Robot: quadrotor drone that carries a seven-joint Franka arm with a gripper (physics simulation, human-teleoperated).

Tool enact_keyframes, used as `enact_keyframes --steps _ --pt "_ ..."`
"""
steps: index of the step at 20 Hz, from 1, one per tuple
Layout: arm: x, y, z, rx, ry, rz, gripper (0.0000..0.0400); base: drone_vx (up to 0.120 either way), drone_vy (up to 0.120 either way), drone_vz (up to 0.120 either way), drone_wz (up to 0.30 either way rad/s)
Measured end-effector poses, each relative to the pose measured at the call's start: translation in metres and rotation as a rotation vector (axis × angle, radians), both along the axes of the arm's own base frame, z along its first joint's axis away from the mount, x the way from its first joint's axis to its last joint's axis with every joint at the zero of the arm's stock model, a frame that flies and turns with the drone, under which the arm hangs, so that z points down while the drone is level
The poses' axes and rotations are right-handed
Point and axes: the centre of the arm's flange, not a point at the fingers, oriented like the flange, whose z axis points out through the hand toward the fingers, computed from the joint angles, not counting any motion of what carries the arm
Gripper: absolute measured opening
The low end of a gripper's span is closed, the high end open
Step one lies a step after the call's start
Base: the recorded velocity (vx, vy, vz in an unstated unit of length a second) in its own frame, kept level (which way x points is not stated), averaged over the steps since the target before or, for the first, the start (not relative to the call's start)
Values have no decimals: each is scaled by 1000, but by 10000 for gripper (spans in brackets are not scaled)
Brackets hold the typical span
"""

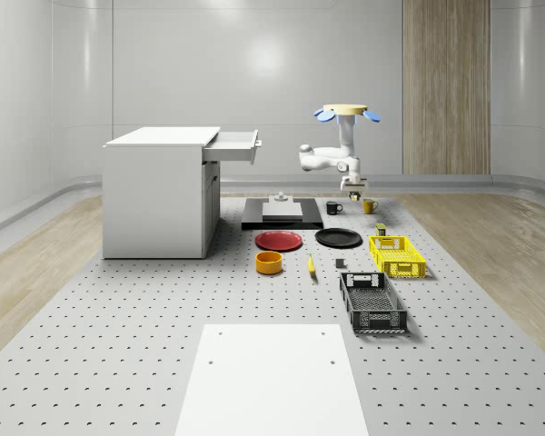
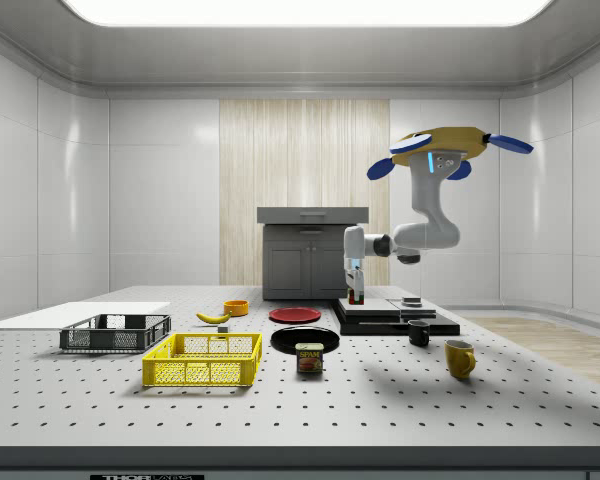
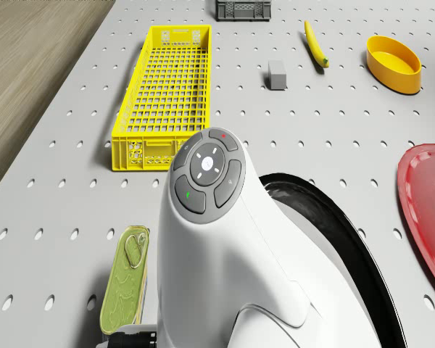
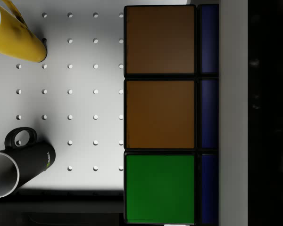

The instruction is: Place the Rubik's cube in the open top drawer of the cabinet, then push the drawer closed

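Legible text is scarce. In the side view we read "SPAM" on the label of the meat can standing on the table, just in front of the black plate. The black mug in the wrist view carries a small green mark; we cannot read it. Nothing else is legible, except "THORLABS", partly cut off, at the bottom edge of the side view.

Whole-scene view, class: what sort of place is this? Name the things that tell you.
Most likely a simulated robotics test room, not a home. A large perforated table holds scattered test items, such as a yellow crate and a red plate, and a drone carrying an arm hovers above it.
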Motion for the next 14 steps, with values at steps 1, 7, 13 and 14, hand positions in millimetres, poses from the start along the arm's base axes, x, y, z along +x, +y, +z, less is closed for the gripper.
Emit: enact_keyframes --steps 1,7,13,14 --pt "0 0 0 0 0 0 325 0 -120 120 0" --pt "0 0 0 0 0 0 325 0 -120 120 0" --pt "0 0 0 0 0 0 325 0 -120 120 0" --pt "0 0 0 0 0 0 325 0 -120 120 0"
